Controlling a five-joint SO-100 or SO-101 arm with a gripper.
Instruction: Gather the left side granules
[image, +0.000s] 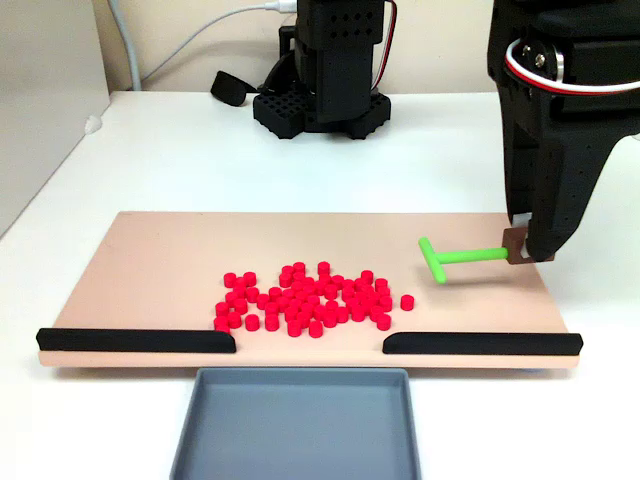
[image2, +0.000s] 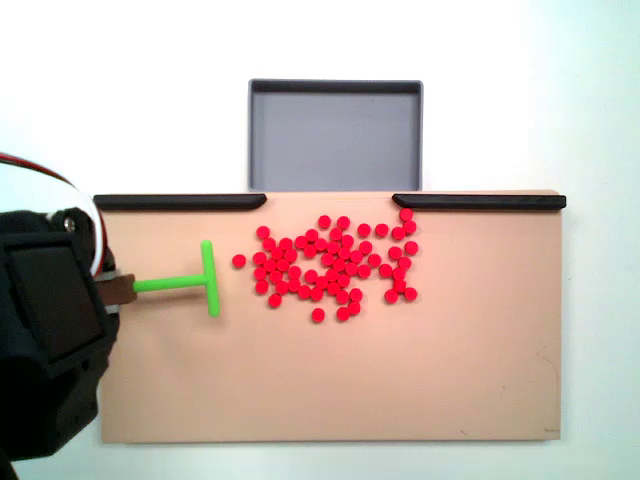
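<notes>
Granules (image: 305, 300): dozens of small red cylinders lay loosely clustered mid-board near the front rail gap, one stray (image2: 239, 261) at the left in the top-down fixed view.

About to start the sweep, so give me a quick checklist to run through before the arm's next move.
1. Pincer shut on the pusher stem: ok.
2. Pusher crossbar faces the granules: ok.
3. Crossbar clear of the granules, with a gap between: ok.
4. Pusher head down on the board: cannot tell.
5. Opening between the black rails lines up with the tray: ok.
6. All granules on the board, none in the tray: ok.
</notes>
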